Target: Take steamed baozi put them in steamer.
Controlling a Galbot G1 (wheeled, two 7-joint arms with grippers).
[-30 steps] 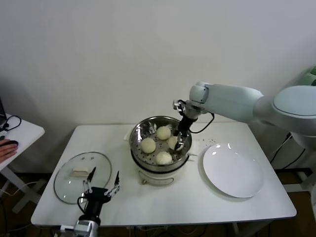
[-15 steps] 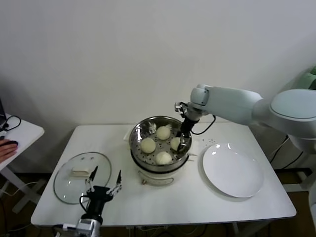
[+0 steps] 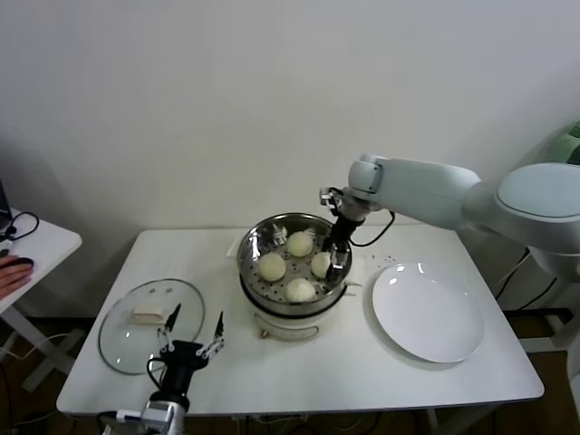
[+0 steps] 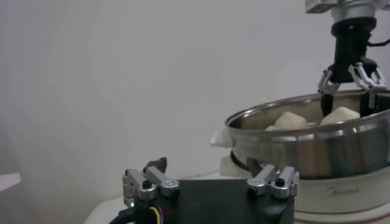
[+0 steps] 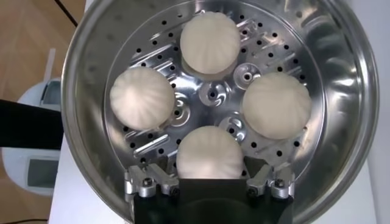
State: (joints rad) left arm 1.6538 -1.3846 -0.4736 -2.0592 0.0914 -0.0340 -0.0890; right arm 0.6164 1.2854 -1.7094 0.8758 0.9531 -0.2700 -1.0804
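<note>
The steamer (image 3: 249,246) stands at mid-table, a shiny perforated basket on a white pot base. Four cream-white baozi lie in it: back (image 3: 300,243), left (image 3: 272,266), right (image 3: 320,264), front (image 3: 300,289). My right gripper (image 3: 337,254) hangs open over the basket's right side, its fingers straddling the right baozi (image 5: 210,152) without squeezing it. The other baozi (image 5: 210,42) (image 5: 142,97) (image 5: 277,103) lie further in across the basket (image 5: 85,61). My left gripper (image 3: 190,328) is open and empty at the table's front left (image 4: 207,167).
A glass lid (image 3: 149,313) lies flat at the table's left, just behind my left gripper. A flat white plate (image 3: 428,313) lies right of the steamer. A small side table (image 3: 36,245) with a person's hand on it stands at far left.
My right gripper has opened wider at the basket's right side; the right baozi stays lying in the basket. The left arm has hardly moved.
</note>
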